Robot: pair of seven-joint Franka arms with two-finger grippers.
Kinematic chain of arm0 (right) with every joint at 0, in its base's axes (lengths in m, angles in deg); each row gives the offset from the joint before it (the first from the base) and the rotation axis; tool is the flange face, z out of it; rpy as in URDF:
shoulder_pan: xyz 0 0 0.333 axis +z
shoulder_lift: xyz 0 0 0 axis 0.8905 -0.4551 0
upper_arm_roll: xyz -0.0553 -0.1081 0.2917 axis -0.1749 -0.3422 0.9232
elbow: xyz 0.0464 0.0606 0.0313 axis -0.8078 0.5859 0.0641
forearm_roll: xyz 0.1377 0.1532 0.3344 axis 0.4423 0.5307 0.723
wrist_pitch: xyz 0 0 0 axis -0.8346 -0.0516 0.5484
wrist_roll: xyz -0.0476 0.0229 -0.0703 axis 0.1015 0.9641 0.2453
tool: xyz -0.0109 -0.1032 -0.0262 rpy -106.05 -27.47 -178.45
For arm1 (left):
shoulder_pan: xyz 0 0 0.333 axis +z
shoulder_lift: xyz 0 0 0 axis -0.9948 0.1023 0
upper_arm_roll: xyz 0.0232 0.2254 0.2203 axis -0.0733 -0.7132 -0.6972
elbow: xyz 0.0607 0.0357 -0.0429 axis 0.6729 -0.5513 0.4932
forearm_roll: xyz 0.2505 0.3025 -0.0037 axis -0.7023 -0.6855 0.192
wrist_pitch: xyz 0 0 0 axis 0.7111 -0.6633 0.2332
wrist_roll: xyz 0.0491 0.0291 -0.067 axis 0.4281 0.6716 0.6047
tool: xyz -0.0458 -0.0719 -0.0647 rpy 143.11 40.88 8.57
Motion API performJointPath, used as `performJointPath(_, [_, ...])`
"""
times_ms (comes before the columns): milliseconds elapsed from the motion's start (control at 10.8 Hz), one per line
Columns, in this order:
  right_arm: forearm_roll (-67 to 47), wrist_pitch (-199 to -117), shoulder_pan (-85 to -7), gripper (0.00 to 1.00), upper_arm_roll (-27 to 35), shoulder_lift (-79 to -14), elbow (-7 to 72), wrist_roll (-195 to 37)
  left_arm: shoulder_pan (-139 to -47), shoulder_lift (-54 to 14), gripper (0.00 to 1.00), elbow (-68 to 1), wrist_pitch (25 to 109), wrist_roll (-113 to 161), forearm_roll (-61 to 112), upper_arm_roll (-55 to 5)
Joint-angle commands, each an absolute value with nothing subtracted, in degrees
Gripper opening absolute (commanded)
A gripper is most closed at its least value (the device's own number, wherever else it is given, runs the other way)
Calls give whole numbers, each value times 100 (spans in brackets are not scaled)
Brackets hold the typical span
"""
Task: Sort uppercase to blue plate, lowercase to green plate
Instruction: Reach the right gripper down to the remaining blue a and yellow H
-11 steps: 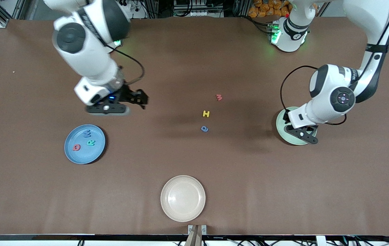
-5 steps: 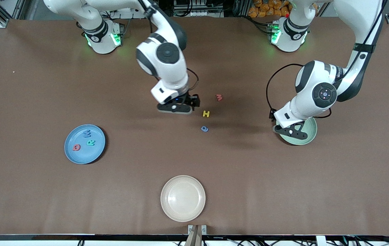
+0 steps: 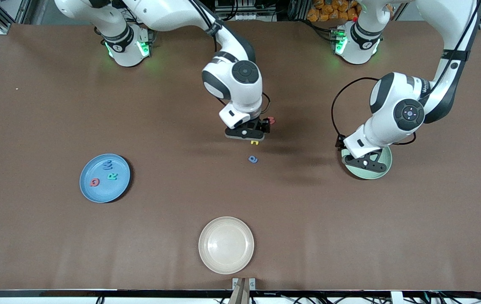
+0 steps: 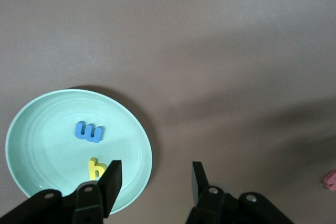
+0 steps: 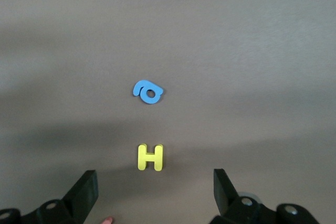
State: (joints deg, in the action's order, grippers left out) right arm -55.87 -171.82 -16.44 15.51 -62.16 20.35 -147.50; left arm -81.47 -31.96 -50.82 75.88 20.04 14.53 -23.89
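Right tool (image 5: 153,188) is up over the middle of the worktop, fingers spread wide with nothing in them, and I see the yellow H (image 5: 150,157) lying flat just ahead of the gap.

Sweeping from the right arm's end: the blue plate (image 3: 96,194) sits on the worktop with three capitals in it, the blue W (image 3: 107,165), the teal R (image 3: 112,176) and the red Q (image 3: 94,182), all apart from each other.

Next comes the beige plate (image 3: 226,245), closest to the front camera.

Mid-worktop I have three letters in a loose line. The red w (image 3: 270,120) is farthest from the front camera, partly hidden beside the right tool. The H is in between, and the blue rounded letter (image 3: 253,159) is nearest.

Over at the left arm's end, the green plate (image 4: 42,129) holds a blue lowercase letter (image 4: 89,131) and the yellow h (image 4: 96,169), which one finger half covers in my left wrist view.

Left tool (image 4: 155,171) hangs over that plate's edge, fingers apart and gripping nothing.
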Motion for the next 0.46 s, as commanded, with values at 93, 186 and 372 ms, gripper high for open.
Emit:
performJointPath(93, [-5882,-17671,-1512,93,1506,-6820,1665,-14839,-8097,-3525,100,-5176,7611,1983,1511,-2404])
performJointPath(186, [-5987,-17769,-1503,93,1514,-6926,1665,-14717,-8001,-3578,100,-5158,7611,1974,1441,-2404])
performJointPath(372, [-6005,-17770,-1503,90,1523,-7015,1682,-14488,-7826,-3674,100,-5167,7611,2043,1422,-2404])
